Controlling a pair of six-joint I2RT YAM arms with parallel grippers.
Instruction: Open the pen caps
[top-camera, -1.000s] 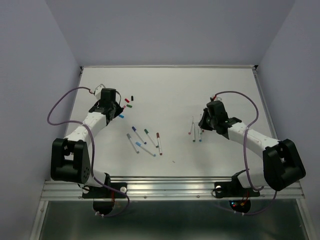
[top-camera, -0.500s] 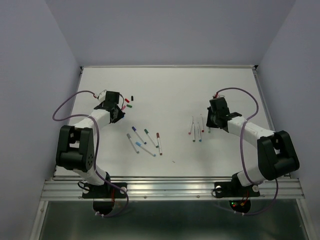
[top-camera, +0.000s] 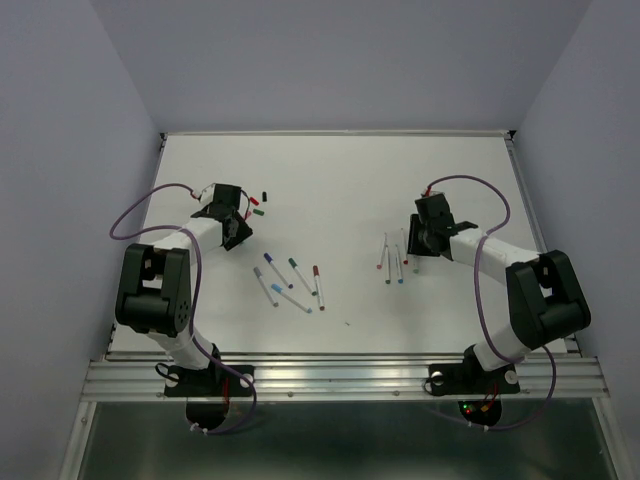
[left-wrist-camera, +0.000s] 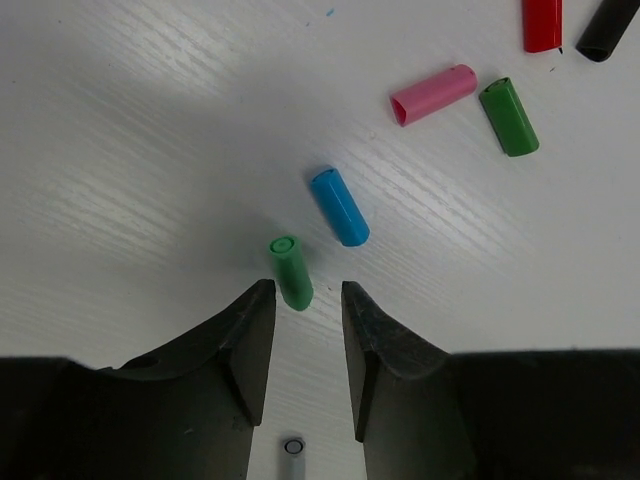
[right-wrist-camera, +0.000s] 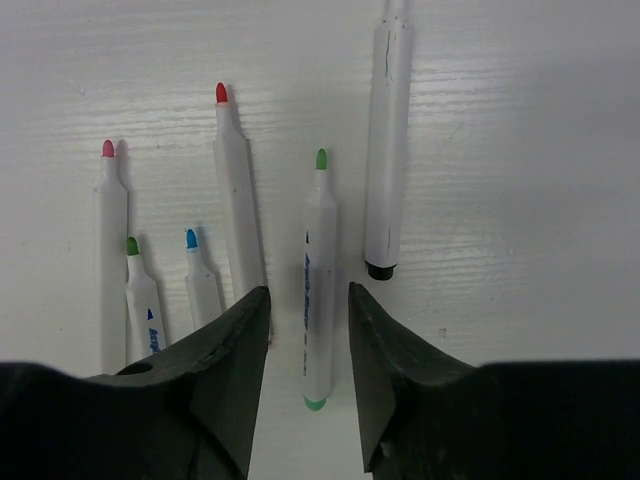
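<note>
Caps (left-wrist-camera: 339, 206) lie loose on the counter (left-wrist-camera: 120, 150) before the spread left hand (left-wrist-camera: 305, 300), one green cap (left-wrist-camera: 291, 272) partly between its fingertips, while the spread right hand (right-wrist-camera: 308, 300) straddles an uncapped green-tipped pen (right-wrist-camera: 319, 270).

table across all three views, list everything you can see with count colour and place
short plastic pen caps: six, two green plus one each blue, pink, red, black, loose on the left side of the white table
uncapped white-barrelled marker pens: six, tips pink, green, blue, red, green, one tip out of frame, side by side on the right
other white marker pens: about five, coloured ends, scattered mid-table between the arms
white table: one, white, under everything
purple cables: two, purple, one along each arm
left pincer: one, black, open, by the nearest green cap
right pincer: one, black, open, over the uncapped pens
</note>
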